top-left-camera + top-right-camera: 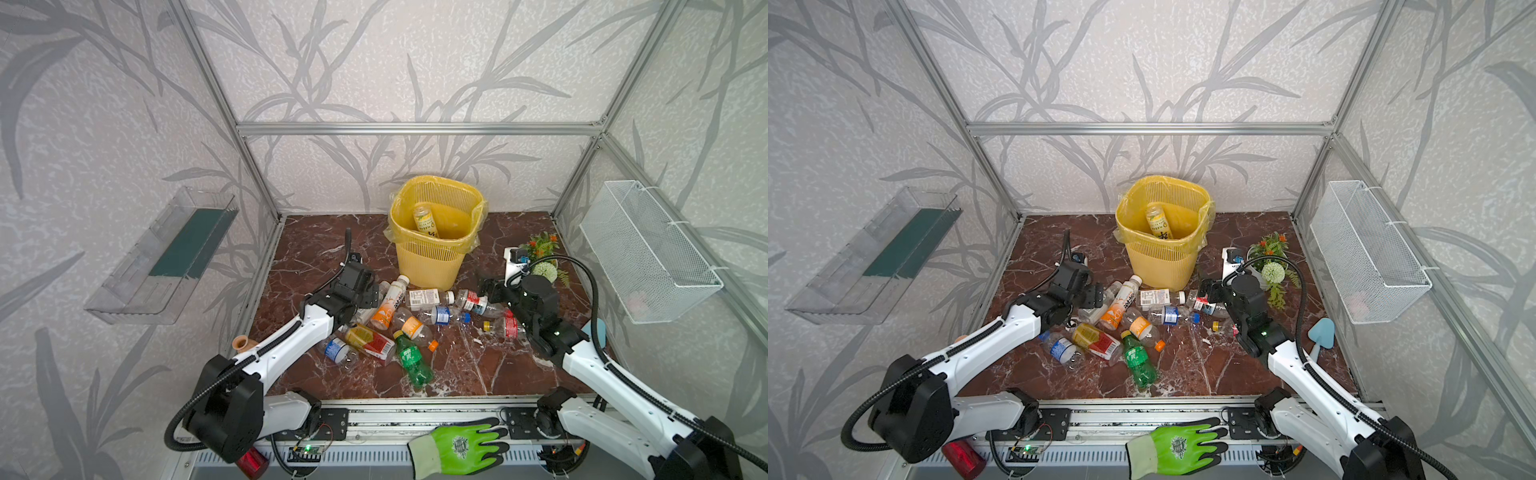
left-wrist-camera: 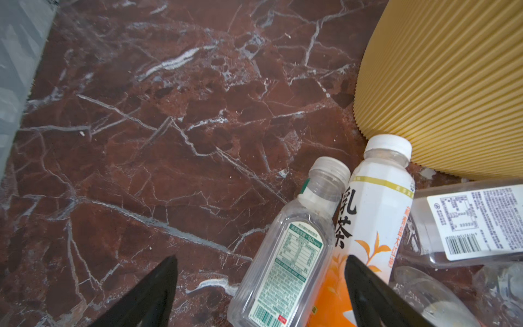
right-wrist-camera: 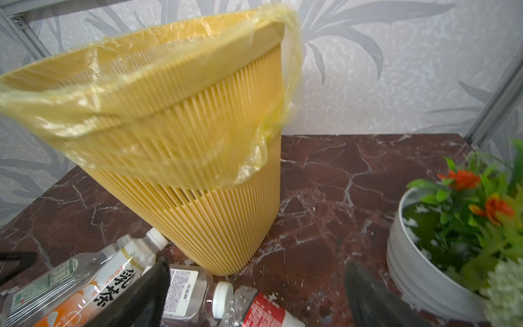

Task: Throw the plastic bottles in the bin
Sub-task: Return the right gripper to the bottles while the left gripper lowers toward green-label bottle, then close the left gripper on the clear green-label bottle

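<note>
While one yellow-labelled bottle (image 1: 424, 222) already stands tilted inside the bin (image 1: 432, 262), we see the rest of the plastic bottles (image 1: 409, 326) lying scattered on the tabletop (image 1: 457, 365) just in front of it, between the two arms. At the left of the heap, a clear bottle (image 2: 285, 254) with a green-edged label lies against a white-and-orange tea bottle (image 2: 368, 226), whose cap sits close to the bin's foot. Our left end effector (image 2: 260, 259) hangs over them with its fingers wide apart; the clear bottle lies between them, not gripped. Our right end effector (image 3: 257, 263) is spread wide too and holds nothing, high over the right end of the heap, facing the bin. Just beside it we find a potted plant (image 3: 410, 269). A green glove (image 1: 457, 449) lies on the front rail.
</note>
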